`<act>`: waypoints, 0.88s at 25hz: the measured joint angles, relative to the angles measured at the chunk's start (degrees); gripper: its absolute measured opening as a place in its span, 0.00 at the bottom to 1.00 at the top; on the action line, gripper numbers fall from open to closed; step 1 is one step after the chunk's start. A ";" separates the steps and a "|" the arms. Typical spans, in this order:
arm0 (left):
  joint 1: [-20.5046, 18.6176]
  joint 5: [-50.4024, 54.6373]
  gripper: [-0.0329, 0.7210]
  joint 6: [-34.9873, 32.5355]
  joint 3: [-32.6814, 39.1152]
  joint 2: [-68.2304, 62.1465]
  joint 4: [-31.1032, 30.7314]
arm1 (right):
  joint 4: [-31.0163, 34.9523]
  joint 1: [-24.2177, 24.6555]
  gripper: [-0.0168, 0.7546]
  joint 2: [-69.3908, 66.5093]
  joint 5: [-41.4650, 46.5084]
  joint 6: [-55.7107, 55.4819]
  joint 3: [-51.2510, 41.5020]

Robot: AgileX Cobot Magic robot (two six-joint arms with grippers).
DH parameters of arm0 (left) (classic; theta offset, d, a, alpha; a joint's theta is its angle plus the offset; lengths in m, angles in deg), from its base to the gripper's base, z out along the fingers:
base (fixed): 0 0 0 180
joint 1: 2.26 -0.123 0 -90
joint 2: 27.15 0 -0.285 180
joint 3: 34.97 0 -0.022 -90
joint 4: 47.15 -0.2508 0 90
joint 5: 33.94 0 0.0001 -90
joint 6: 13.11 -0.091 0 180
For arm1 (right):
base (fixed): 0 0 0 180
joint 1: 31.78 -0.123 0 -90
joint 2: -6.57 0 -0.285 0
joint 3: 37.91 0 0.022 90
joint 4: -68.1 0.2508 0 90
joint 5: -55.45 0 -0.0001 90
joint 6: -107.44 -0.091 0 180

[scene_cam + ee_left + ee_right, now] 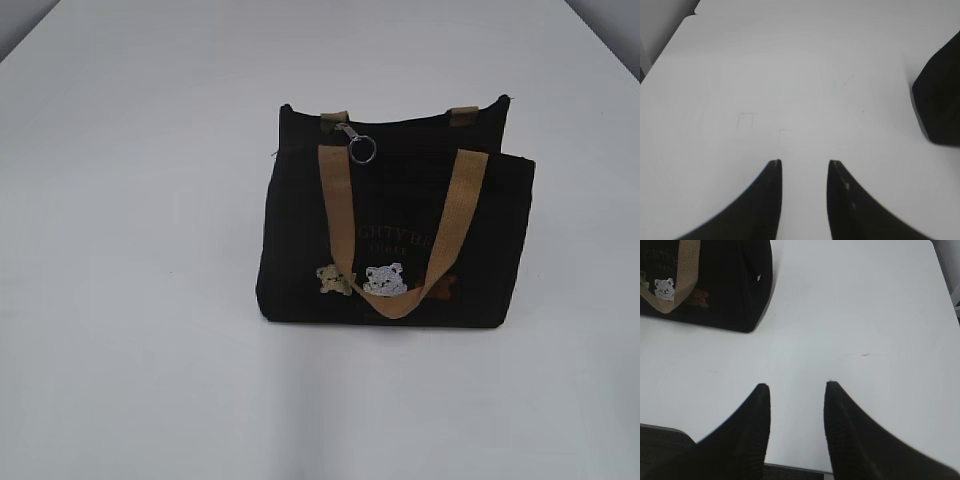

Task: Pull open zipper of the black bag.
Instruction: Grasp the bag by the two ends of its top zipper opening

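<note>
On my left wrist feed, the left gripper [804,167] hangs above bare white surface [790,75] with its two dark fingers parted by a modest gap and nothing between them. The right gripper [797,390] shows the same on its own feed: fingers moderately apart, empty, hovering near the front edge of the surface. Neither arm appears in my exterior view.

The white surface fills all three feeds. On it stands the black bag [300,250], upright and a little right of center in the exterior view. It sits at the far right edge of my left wrist feed and in the upper left corner of my right wrist feed, well apart from both grippers.

One tan webbing handle [464,212] droops down over the bag's front, across faint gold lettering and small bear patches [384,279]. The zipper [420,125] runs along the top edge. Its silver pull tab with a key-ring loop [362,151] lies at the left end, just beside the handle's left strap.
</note>
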 joint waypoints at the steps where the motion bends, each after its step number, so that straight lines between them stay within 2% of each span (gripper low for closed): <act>1: 0.00 0.00 0.36 0.00 0.00 0.00 0.00 | 0.00 0.00 0.40 0.00 0.00 0.00 0.00; 22: 0.00 0.00 0.36 0.00 0.00 0.00 0.00 | 0.00 0.00 0.40 0.00 0.00 0.00 0.00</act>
